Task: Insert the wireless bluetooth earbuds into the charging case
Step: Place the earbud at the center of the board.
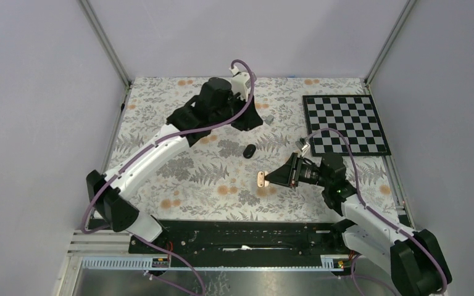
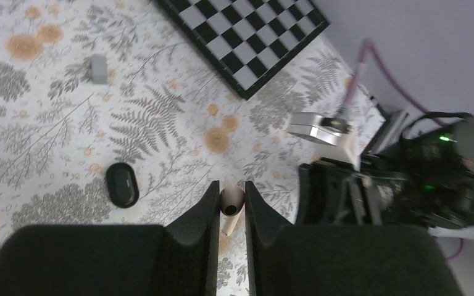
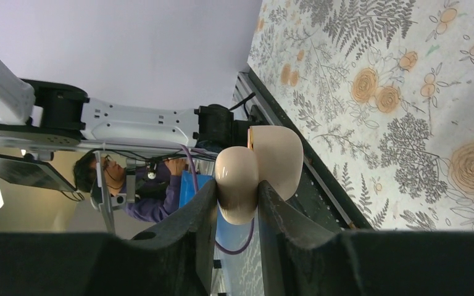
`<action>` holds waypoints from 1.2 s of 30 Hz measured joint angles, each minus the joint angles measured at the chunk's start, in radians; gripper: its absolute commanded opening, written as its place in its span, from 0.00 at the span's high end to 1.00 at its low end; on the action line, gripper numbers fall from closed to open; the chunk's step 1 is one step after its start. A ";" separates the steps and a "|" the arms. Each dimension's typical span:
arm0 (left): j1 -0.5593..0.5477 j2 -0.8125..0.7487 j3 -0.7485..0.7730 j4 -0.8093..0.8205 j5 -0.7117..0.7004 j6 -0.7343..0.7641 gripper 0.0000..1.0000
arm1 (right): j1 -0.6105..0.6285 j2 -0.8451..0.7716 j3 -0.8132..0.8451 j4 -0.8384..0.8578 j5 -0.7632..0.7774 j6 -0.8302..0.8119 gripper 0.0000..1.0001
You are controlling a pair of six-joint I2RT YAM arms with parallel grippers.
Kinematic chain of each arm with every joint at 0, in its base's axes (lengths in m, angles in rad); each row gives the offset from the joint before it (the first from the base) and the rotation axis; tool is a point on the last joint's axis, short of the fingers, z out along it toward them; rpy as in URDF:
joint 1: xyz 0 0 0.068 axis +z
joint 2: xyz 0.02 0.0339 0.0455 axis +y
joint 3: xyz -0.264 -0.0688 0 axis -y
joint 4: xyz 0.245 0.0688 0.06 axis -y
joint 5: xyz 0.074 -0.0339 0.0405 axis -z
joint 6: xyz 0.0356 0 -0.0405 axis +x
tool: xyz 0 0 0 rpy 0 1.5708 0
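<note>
A small beige earbud [image 2: 232,200] with a short stem sits pinched between the fingertips of my left gripper [image 2: 231,196], which is shut on it. In the top view the left gripper [image 1: 250,123] hangs over the far middle of the table. My right gripper [image 3: 237,192] is shut on the beige charging case [image 3: 239,176], whose lid [image 3: 281,157] stands open. It holds the case [image 1: 261,179] above the table, pointing left, with the right gripper [image 1: 273,178] well in front of the left one.
A black oval pod [image 1: 249,150] [image 2: 122,185] lies on the floral cloth between the two grippers. A small grey block [image 1: 270,118] [image 2: 99,68] rests near the left gripper. A chessboard [image 1: 345,123] [image 2: 247,37] fills the far right.
</note>
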 measured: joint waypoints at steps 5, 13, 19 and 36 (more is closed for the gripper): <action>0.010 -0.064 -0.026 0.059 0.082 -0.007 0.84 | 0.000 0.101 0.017 0.161 -0.004 0.095 1.00; 0.009 -0.071 -0.097 0.121 0.169 -0.036 0.84 | 0.000 0.222 0.029 0.502 -0.021 0.271 1.00; 0.011 -0.076 -0.111 0.173 0.202 -0.051 0.83 | 0.000 0.209 0.029 0.581 -0.027 0.303 1.00; 0.041 -0.261 -0.290 0.397 0.296 -0.126 0.82 | 0.000 0.187 -0.027 0.788 0.018 0.456 1.00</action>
